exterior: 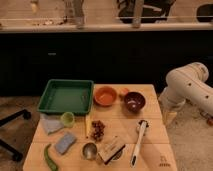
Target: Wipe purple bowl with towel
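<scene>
The purple bowl [134, 102] stands upright on the wooden table [150, 160], right of centre near the far edge, with a pale patch inside. The towel [50, 123], a pale grey-blue cloth, lies crumpled at the table's left edge, below the green tray. My white arm [187, 87] hangs off the table's right side. Its gripper [170, 117] points down beside the right edge, open, holding nothing, a short way right of the purple bowl and far from the towel.
A green tray [50, 107] fills the far left. An orange bowl [105, 95] sits beside the purple one. A green cup [67, 118], sponge [65, 142], green pepper [50, 159], metal cup [89, 150], wooden block [112, 148] and white brush [139, 141] crowd the front.
</scene>
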